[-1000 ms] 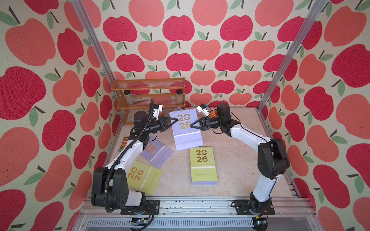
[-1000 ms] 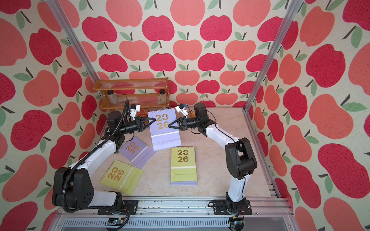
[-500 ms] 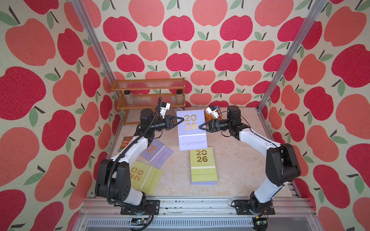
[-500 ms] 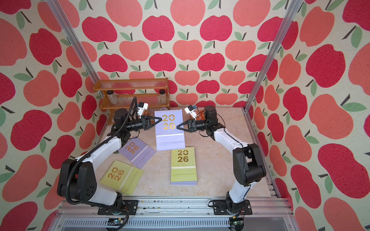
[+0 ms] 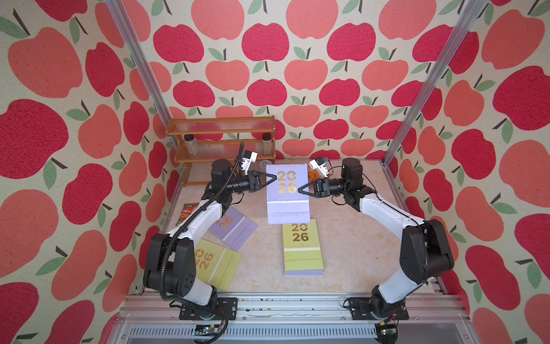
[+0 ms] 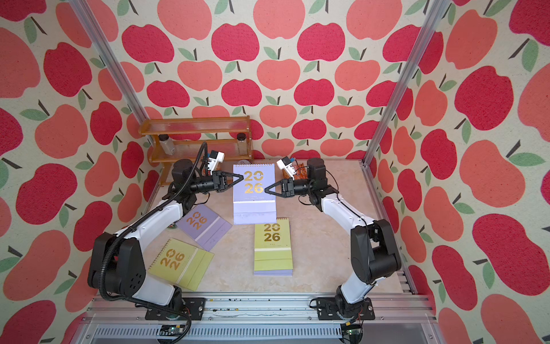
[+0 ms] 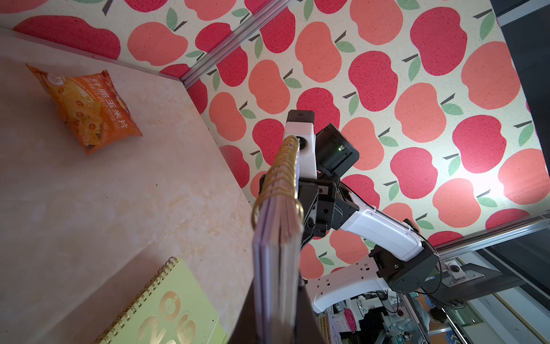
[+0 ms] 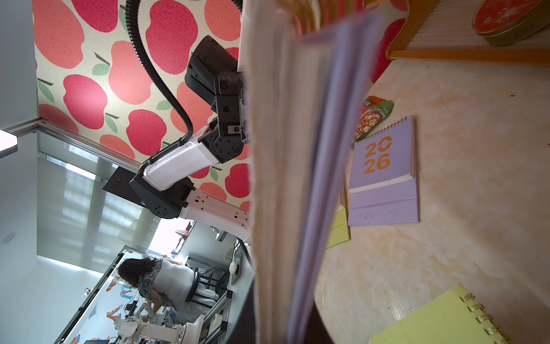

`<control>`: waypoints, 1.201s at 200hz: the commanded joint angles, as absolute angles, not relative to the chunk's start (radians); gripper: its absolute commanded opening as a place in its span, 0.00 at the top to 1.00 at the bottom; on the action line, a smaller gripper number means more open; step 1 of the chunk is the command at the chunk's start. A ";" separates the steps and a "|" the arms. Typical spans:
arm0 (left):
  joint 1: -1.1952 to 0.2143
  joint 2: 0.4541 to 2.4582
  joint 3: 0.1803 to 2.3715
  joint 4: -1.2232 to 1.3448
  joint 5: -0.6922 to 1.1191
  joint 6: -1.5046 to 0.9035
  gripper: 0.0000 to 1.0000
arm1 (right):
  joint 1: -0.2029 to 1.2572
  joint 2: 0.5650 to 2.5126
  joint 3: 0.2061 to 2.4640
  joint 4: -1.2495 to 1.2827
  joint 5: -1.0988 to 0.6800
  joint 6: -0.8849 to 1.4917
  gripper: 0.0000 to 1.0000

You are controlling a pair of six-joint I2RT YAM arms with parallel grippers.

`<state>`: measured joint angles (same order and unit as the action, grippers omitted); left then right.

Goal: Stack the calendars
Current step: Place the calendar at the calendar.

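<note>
Right claw (image 5: 299, 189) tight on lavender calendar (image 5: 287, 194)

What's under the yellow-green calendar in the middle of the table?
A lavender calendar lies under the yellow-green calendar. Only its edge shows, along the near side. The top one covers the rest, so I cannot tell whether more calendars lie beneath.

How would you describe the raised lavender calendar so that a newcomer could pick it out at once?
Start at the wooden shelf at the back; just in front of it the left gripper and right gripper reach in from either side. Between them hangs the raised lavender calendar. Unlike the flat lavender calendar on the table, it is up in the air.
</note>
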<state>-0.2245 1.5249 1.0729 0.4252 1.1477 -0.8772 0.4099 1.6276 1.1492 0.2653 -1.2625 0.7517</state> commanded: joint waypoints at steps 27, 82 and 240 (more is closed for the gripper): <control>-0.210 1.543 1.088 0.413 1.127 -0.836 0.34 | 0.402 1.525 1.141 -0.049 -1.246 0.553 1.00; -0.172 1.504 1.053 0.370 1.112 -0.819 0.17 | 0.364 1.437 1.054 -0.192 -1.203 0.502 1.00; -0.109 1.409 0.959 0.339 1.100 -0.816 0.17 | 0.352 1.429 0.719 -0.217 -1.128 0.497 1.00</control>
<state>-0.1108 1.4433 0.9718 0.3412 1.1065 -0.8394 0.3405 1.4136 0.7265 -0.3031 -1.1095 0.4740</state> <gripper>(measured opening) 0.827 0.143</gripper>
